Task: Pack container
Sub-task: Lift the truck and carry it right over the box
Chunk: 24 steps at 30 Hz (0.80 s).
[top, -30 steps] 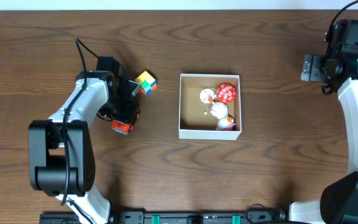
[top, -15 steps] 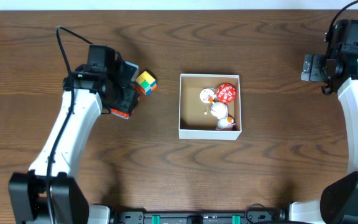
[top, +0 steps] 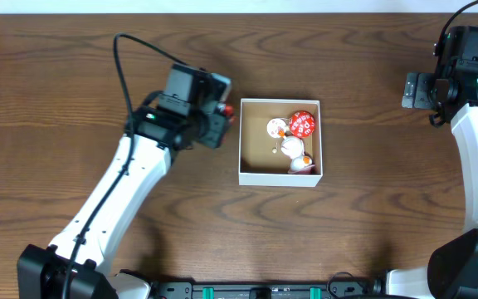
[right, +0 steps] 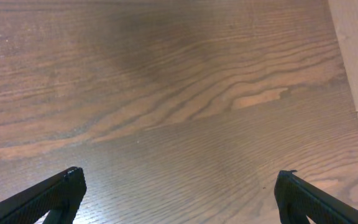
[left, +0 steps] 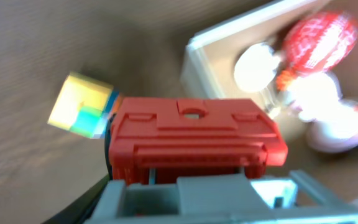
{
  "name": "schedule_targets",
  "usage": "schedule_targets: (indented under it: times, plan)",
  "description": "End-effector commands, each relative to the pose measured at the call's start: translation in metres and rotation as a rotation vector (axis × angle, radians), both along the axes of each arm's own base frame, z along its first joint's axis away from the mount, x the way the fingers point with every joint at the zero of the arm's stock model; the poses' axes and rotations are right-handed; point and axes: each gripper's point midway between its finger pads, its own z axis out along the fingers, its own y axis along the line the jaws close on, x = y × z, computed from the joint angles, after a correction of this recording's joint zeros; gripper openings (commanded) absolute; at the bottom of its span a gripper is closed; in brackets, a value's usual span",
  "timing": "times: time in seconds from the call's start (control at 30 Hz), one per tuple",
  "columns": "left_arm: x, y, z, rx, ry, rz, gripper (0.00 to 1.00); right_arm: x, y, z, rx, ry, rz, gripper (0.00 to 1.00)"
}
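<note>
The left end effector (top: pixel 219 118) grips a red block (left: pixel 194 134) just outside the container's left wall, with a multicoloured cube (left: pixel 81 106) on the bench close by. The container (top: pixel 279 178) sits near the bench's middle, with a red ball (top: pixel 304 124) and white toys along its right side. The right end effector (right: pixel 179 186) hangs wide open near the bench's far right corner.

No legible text or markings
</note>
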Motion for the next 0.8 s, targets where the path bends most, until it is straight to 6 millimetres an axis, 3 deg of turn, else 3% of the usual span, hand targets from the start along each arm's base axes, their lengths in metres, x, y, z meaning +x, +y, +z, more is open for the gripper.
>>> schedule_targets:
  times: [0.0,0.13,0.3,0.57,0.77]
  plan:
    - [0.008,-0.027,0.031,-0.132,-0.066,0.068,0.42,0.001,-0.002,0.005,0.003,-0.018,-0.02,0.99]
    - [0.015,-0.055,0.051,-0.234,-0.128,0.073,0.41,0.001,-0.002,0.005,0.003,-0.018,-0.019,0.99]
    - [0.007,-0.069,0.05,-0.28,-0.09,0.098,0.4,0.001,-0.002,0.005,0.003,-0.018,-0.019,0.99]
    - [-0.001,-0.1,0.027,-0.296,-0.023,0.083,0.38,0.001,-0.002,0.005,0.003,-0.018,-0.019,0.99]
    - [-0.002,-0.111,-0.007,-0.286,0.074,0.133,0.38,0.001,-0.002,0.005,0.003,-0.018,-0.019,0.99]
